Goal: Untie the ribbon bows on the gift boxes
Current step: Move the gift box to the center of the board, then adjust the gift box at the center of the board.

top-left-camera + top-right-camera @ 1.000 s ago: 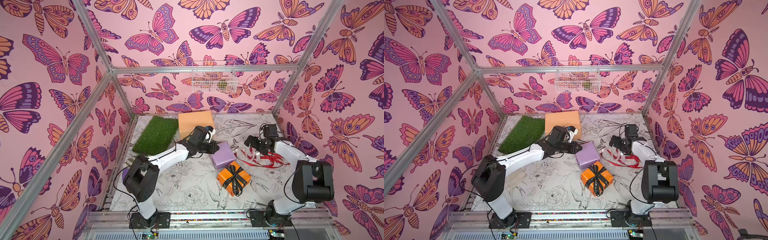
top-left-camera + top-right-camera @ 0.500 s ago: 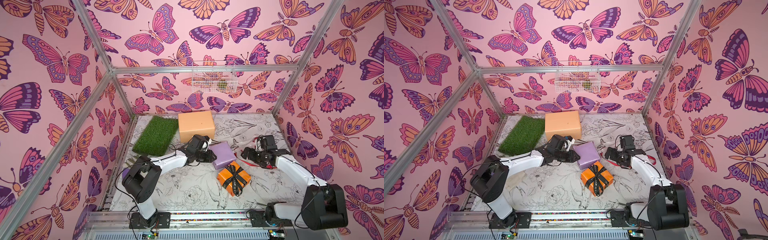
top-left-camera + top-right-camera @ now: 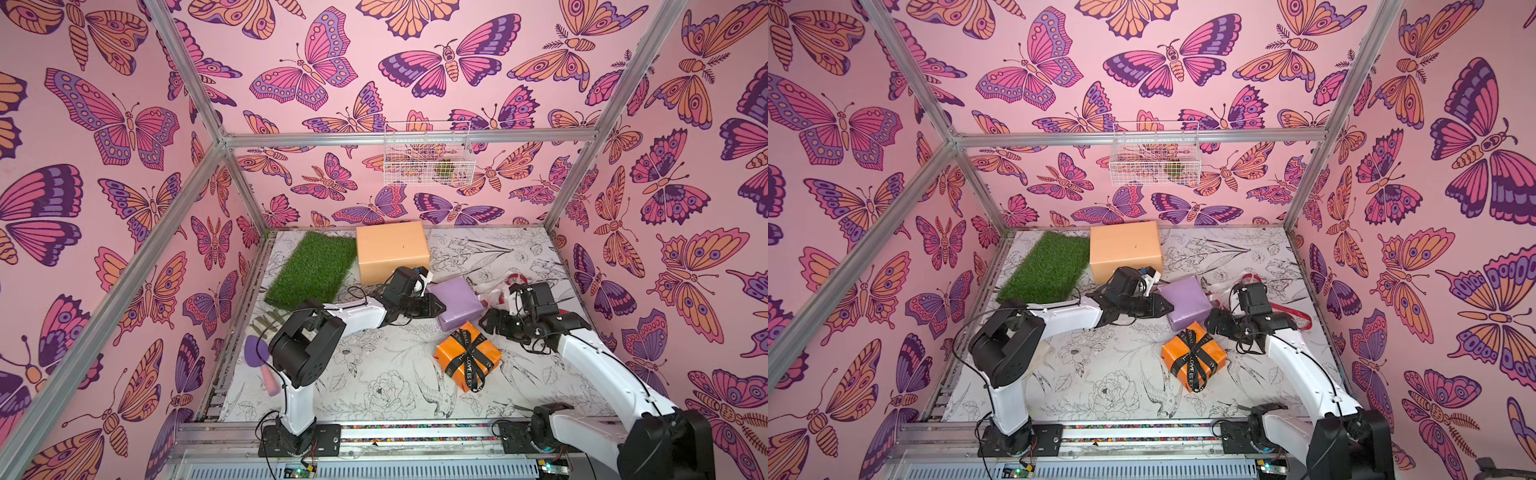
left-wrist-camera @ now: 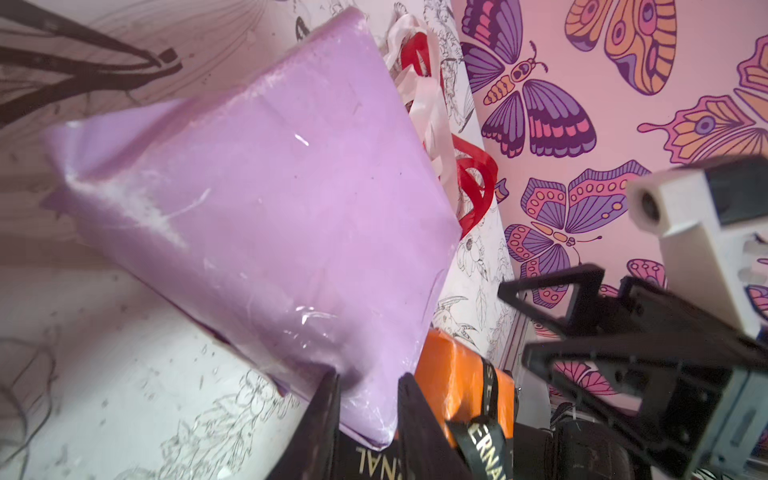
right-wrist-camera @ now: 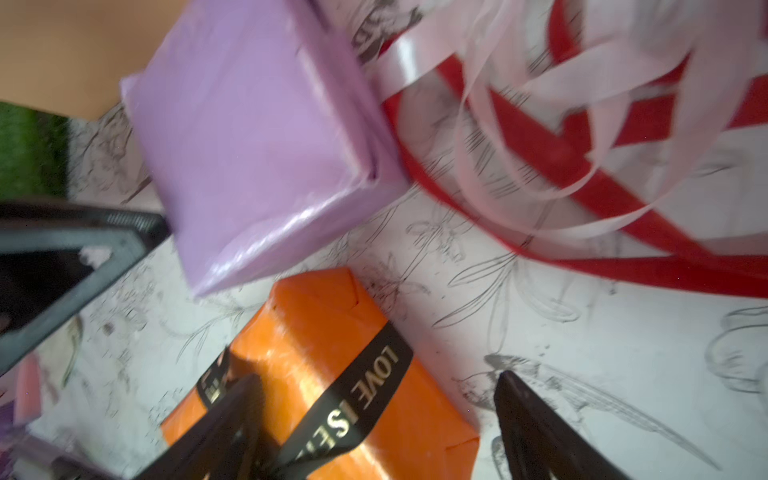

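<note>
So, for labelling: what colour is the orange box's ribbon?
Black ribbon, pale lettering; best in right wrist view.

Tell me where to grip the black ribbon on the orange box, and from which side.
Probably the loose tail of the black ribbon, hanging past the orange box's near corner; come from the base side. The bands lie flat on the paper.

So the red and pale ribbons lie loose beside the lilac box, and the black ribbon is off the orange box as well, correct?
Not quite. The black ribbon is wrapped round the orange box, not off it; the right wrist view shows this plainly. The red ribbon and pale ribbon do lie loose beside the lilac box.
</note>
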Tool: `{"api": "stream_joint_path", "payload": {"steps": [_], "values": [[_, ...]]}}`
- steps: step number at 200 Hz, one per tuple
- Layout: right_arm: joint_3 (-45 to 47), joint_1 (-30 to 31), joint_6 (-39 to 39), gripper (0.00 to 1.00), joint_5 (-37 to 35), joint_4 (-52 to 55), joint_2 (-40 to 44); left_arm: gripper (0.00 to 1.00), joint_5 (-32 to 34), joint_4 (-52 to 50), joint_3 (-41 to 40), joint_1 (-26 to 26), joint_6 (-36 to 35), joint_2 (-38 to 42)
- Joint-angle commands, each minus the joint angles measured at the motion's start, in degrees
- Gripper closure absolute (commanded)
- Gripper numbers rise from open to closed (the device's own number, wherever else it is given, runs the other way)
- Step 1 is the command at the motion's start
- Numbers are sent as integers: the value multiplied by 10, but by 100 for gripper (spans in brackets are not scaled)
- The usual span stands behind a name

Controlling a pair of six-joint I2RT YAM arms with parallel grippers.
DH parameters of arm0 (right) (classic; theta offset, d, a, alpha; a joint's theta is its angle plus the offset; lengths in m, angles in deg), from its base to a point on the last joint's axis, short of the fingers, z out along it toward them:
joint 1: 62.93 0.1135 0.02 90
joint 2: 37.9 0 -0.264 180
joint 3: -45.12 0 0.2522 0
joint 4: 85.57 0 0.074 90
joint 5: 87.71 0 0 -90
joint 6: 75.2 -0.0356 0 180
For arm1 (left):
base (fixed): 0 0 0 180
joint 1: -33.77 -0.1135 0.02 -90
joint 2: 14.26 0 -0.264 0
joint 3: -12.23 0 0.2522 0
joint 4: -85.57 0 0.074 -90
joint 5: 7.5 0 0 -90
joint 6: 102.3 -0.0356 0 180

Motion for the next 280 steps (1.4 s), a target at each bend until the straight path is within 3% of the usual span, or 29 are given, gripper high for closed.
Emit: {"api": "stream_joint_path", "payload": {"steps": [1, 41, 46, 48, 51, 53, 54, 57, 96, 126, 147, 158, 183, 208, 226, 252, 280], "values": [[35, 24, -25, 13, 76, 5, 28, 73, -10, 48, 36, 3, 17, -37], [80, 103, -80, 13, 82, -28, 59, 69, 1, 40, 30, -19, 0, -6], [84, 113, -87, 13, 80, -35, 58, 62, 2, 32, 20, -24, -4, 8], [87, 120, -93, 13, 80, -41, 57, 55, 3, 28, 15, -27, -7, 14], [89, 123, -97, 13, 80, -45, 57, 36, 4, 23, 7, -31, -10, 24], [90, 128, -102, 13, 81, -51, 56, 12, 5, 17, 3, -33, -12, 31], [91, 130, -104, 13, 81, -53, 56, 6, 5, 15, 0, -34, -13, 34], [95, 137, -111, 14, 82, -63, 54, 0, 7, 8, -8, -38, -16, 46], [101, 234, -188, 21, 76, -208, -18, 1, 35, -98, -134, -73, -47, 208], [55, 275, -207, 23, 71, -280, -104, 1, 12, -171, -205, -87, -24, 302], [13, 295, -203, 15, 55, -285, -139, 1, -11, -213, -243, -86, 1, 341], [-1, 298, -200, 0, 38, -278, -141, 1, -22, -232, -263, -85, 13, 358], [-10, 294, -186, 0, -15, -236, -116, 1, -16, -278, -295, -75, 27, 409], [-2, 290, -161, 0, -16, -213, -80, 1, -7, -315, -321, -63, 41, 445], [6, 288, -146, 6, -6, -194, -63, 1, -8, -315, -338, -50, 71, 466], [29, 288, -150, 27, 20, -185, -54, 1, -9, -297, -329, -24, 91, 467], [51, 290, -169, 30, 42, -184, -58, 1, -28, -147, -351, -21, 150, 440]]}}
